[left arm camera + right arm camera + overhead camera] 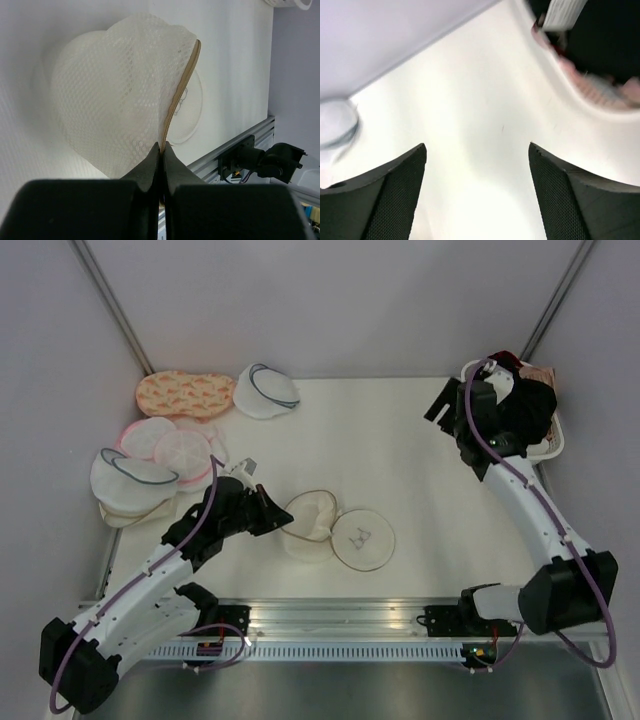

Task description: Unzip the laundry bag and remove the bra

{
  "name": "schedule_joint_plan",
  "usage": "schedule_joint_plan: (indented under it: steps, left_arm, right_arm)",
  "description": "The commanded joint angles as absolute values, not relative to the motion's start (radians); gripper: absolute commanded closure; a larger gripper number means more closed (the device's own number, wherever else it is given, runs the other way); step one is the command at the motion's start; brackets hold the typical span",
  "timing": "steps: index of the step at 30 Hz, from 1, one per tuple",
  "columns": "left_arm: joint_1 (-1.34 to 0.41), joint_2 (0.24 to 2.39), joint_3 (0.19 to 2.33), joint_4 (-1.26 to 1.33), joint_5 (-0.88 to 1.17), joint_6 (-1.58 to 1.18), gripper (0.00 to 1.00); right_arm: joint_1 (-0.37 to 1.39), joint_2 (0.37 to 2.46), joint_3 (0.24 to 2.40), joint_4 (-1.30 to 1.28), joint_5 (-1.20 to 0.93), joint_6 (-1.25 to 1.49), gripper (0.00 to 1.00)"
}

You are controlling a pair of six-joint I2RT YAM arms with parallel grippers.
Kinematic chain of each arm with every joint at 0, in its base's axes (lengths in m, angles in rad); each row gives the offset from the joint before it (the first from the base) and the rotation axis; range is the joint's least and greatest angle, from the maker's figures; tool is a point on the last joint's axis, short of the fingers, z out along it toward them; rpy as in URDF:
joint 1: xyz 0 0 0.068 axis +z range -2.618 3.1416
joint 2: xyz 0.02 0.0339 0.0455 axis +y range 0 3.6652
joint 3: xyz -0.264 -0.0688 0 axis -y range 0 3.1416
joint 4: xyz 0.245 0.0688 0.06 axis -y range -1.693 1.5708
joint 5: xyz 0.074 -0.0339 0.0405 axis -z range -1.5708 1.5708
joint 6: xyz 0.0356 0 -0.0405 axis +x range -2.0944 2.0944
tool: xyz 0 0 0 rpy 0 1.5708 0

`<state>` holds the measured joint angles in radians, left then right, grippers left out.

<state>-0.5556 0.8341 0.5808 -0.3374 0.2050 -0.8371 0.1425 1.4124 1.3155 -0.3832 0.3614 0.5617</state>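
The laundry bag [358, 538] was seen lying unzipped near the middle of the surface [400, 440], in front of the left arm. It was spread into two round halves: a flat face carrying a small dark bra drawing lay to the right, and a cupped mesh half was raised beside it on the left. The tan-brown zipper rim [180, 85] was seen running along the edge of the raised half.

The left hand [276, 512] was closed tight on the bag at the left edge of that raised half. In the left wrist view its fingers [172, 160] were pressed together with the mesh and the rim pinched between them.

The bra [532, 408] was found away from the bag, in a white basket [556, 443] at the far right corner of the surface. It was draped there as a black heap, with its white tag [563, 12] shown at the top of the right wrist view. A pink-and-white garment [600, 89] was seen lying against the basket's wall beside it.

The right hand [476, 148] was held above bare surface just beside the basket. Its jaws were spread wide, and nothing was held between them.

At the far left, several other round pouches were piled together: grey-rimmed pouches [128, 476], pink-rimmed pouches [182, 450] and an orange patterned pouch [185, 393]. One more grey-rimmed pouch [266, 391] was set apart near the back wall.
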Motion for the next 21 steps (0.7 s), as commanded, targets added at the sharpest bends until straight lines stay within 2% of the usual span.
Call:
schedule_joint_plan:
  steps: [1,4,5,9,15,21]
  left_arm:
    - [-0.549,0.802,0.558,-0.295,0.169,-0.853,0.98]
    - [-0.549,0.781,0.532,-0.29,0.152,-0.865,0.98]
    - [-0.549,0.778,0.519,-0.288,0.147,-0.87,0.98]
    - [-0.549,0.776,0.492,-0.262,0.158,-0.891,0.98]
    - [-0.549,0.785,0.446,-0.201,0.184,-0.923,0.98]
    - [-0.549,0.773,0.44,-0.195,0.195,-0.93,0.98]
  right_arm:
    - [0.248,1.264,1.061,-0.335,0.316,0.642,0.14]
    - [0.359,1.105,0.818,-0.298,0.318,0.716,0.2]
    - [0.388,1.032,0.771,-0.299,0.33,0.776,0.29]
    - [0.576,0.908,0.56,-0.316,0.31,0.945,0.46]
    - [0.822,0.919,0.477,-0.315,0.361,1.1,0.48]
    - [0.919,1.009,0.428,-0.252,0.37,1.201,0.49]
